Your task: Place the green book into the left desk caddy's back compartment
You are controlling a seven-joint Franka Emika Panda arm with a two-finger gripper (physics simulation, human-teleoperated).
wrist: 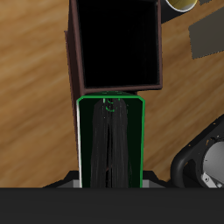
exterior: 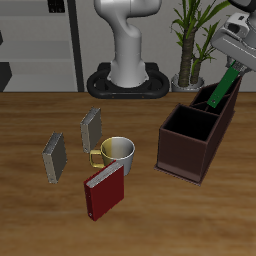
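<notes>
One gripper (exterior: 234, 62) holds the green book (exterior: 224, 84) up in the air, and its two fingers are closed on the book's top end. The green book hangs tilted, with its low end dipping just over the far end of the desk caddy (exterior: 190, 146). That far end is the back compartment (exterior: 222, 100), and the book's low end is at its opening. From the gripper's own camera, the green book (wrist: 109, 144) fills the middle, and the caddy's big square section (wrist: 116, 44) looks black inside. On the wooden surface (exterior: 40, 215) stand two grey books (exterior: 91, 129), a white and yellow mug (exterior: 116, 152), and a dark red book (exterior: 104, 191) near the front edge. All of these are well apart from the caddy.
</notes>
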